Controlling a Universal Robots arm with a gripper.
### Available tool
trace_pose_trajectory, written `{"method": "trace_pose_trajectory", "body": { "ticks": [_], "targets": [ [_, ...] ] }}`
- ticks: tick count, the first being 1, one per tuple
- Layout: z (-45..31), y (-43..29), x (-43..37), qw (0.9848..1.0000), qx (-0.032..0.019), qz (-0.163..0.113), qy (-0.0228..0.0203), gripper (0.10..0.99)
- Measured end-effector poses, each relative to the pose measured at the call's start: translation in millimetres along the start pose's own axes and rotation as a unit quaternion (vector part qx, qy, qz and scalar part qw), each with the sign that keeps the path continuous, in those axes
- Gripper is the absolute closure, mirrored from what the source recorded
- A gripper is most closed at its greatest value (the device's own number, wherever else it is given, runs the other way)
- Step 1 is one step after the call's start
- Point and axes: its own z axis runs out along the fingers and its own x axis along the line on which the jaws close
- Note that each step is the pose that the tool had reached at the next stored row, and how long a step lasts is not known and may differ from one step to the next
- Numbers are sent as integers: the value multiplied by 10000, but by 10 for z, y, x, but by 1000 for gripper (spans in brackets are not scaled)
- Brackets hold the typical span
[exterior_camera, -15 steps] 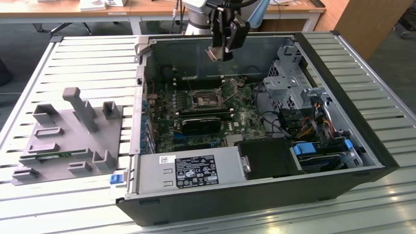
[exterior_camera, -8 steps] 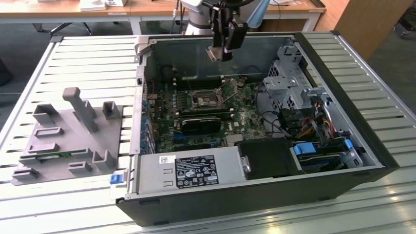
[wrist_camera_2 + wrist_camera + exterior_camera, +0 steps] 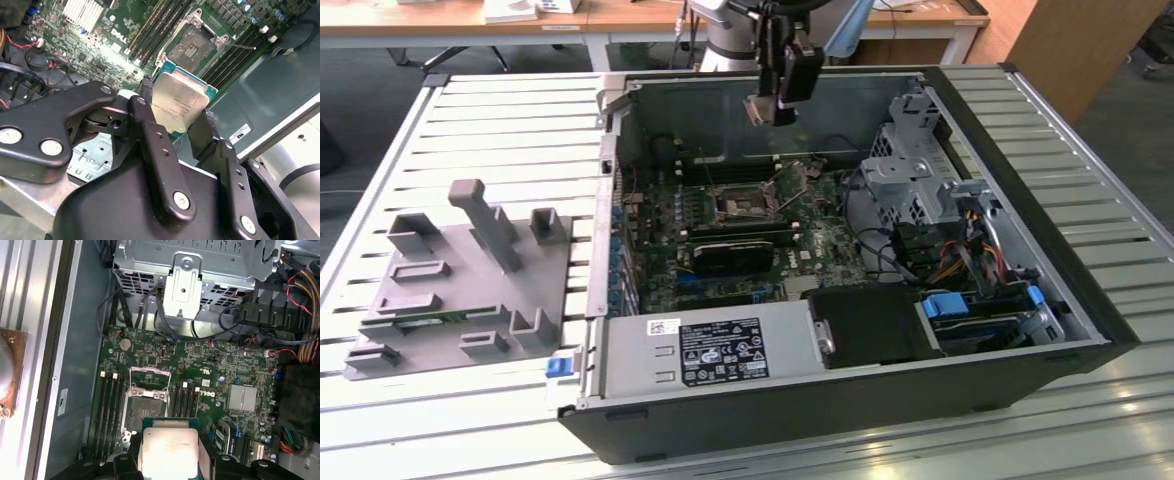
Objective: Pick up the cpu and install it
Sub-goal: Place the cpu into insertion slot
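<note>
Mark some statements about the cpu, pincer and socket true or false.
1. The pincer is shut on the cpu. True.
2. The cpu sits in the socket. False: the socket is empty; the cpu is held above the board.
3. The pincer hangs over the grey fixture. False: it hangs over the open case; the fixture lies at the exterior view's left.
4. Both sides of the socket have memory slots. True.
</note>
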Motion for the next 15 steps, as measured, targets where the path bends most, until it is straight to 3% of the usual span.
{"method": "trace_pose_trajectory", "body": {
  "ticks": [7,15],
  "targets": [
    [4,0,0,9992,0,391,-11,553],
    [8,0,0,9956,1,934,-27,553]
  ]
}}
